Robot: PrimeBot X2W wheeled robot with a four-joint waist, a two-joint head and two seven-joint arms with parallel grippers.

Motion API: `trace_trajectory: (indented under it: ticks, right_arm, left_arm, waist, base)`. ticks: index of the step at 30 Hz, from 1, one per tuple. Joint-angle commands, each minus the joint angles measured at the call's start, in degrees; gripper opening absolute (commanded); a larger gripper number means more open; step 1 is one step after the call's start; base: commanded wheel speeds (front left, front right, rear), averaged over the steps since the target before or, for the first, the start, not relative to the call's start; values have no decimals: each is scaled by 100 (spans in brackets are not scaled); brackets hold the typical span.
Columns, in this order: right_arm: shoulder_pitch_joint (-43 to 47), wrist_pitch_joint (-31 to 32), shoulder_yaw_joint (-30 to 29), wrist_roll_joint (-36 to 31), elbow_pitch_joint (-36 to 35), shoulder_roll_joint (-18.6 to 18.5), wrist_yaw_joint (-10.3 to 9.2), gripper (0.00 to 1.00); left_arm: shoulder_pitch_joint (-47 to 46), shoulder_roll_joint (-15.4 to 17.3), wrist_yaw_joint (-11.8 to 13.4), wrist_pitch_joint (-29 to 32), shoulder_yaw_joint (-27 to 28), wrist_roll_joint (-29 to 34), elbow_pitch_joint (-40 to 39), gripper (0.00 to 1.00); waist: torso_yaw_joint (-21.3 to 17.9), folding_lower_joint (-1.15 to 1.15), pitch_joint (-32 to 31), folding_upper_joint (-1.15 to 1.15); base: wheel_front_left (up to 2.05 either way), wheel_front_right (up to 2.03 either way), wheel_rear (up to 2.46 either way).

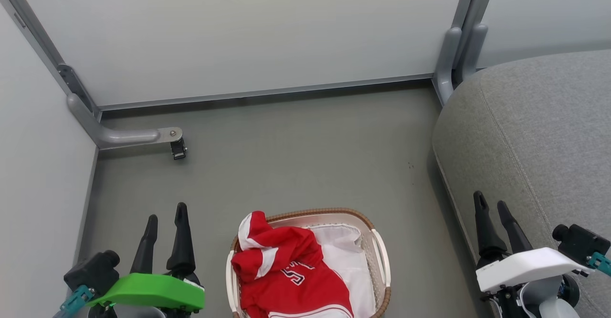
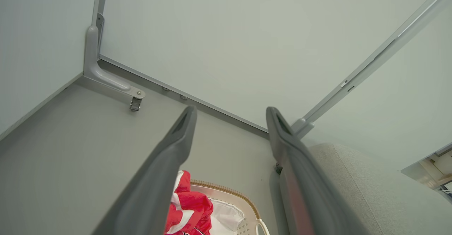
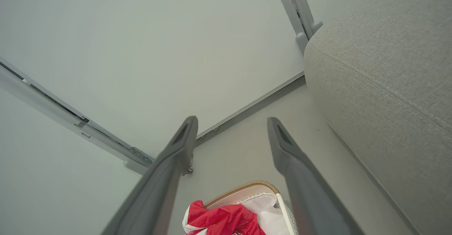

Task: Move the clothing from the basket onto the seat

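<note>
Inside basket (image 1: 334, 211): red clothing (image 1: 286, 260), white numerals (image 1: 297, 275) creased, unreadable; left pincer (image 1: 167, 212), right pincer (image 1: 490, 199) both released, empty.

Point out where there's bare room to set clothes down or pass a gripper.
The seat is bare where visible. Floor lies bare from the basket to the wall panel and on both its sides. Crowded: the basket, clothing heaped over a white liner.

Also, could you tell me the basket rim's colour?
The basket rim is woven brown, clearest in head view.

light: even, bright, diffuse | shadows: faint | glare: none | wrist views: fingers (image 2: 166, 178) perhaps soft, edges bowed
</note>
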Motion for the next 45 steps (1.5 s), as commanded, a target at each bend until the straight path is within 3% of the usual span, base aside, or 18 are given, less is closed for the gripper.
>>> trace_trajectory:
  ticks: [1, 45]
  right_arm:
    - [39, -54, 28, -204, -37, -37, 3, 100]
    - [198, -650, 263, -2837, 61, -61, 3, 100]
  left_arm:
    - [40, 38, 48, -57, -12, 186, -39, 100]
    - [290, 54, 237, -648, -339, 2125, 415, 100]
  waist:
    - [3, 0, -2, 0]
    - [65, 0, -21, 0]
  base:
    - [0, 0, 0]
    - [0, 0, 0]
